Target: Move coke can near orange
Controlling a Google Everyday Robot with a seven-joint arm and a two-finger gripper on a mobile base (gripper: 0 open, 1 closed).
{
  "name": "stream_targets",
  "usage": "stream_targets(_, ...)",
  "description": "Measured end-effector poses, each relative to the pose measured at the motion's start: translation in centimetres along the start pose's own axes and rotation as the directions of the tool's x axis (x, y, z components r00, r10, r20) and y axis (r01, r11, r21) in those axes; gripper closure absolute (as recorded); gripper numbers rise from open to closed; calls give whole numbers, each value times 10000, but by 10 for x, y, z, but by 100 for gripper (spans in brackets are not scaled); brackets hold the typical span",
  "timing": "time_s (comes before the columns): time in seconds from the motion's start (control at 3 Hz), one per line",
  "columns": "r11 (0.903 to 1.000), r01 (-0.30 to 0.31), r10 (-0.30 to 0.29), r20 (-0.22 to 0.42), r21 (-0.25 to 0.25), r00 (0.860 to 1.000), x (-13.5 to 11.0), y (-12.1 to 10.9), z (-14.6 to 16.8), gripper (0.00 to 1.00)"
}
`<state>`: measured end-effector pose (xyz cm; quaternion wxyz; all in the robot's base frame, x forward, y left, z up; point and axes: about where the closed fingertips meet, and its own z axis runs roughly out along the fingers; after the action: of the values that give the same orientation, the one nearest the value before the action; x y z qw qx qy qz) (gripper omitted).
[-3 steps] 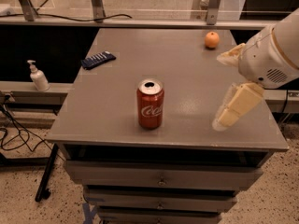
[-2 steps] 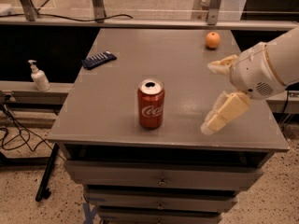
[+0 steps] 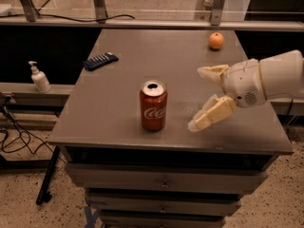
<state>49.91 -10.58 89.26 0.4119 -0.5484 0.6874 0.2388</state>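
Note:
A red coke can (image 3: 153,106) with white script and a silver top stands upright near the front middle of the grey table (image 3: 118,94). The orange (image 3: 216,41) lies at the far right of the table, well apart from the can. My gripper (image 3: 198,99) comes in from the right on a white arm, a short way right of the can. Its two cream fingers are spread wide: one finger (image 3: 212,114) is low near the table, the other (image 3: 212,72) is higher and farther back. It holds nothing.
A dark remote-like object (image 3: 100,60) lies at the table's far left. A soap dispenser bottle (image 3: 39,78) stands on a lower ledge to the left. Drawers are under the table's front edge. A rail with posts runs behind the table.
My gripper and arm have moved left across the table toward the coke can, staying open. The can and the orange have not moved.

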Motion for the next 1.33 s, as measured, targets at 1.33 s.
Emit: stream_targets(1.33,9838,373,294,3628,-1755,9314,-45,25,81,19)
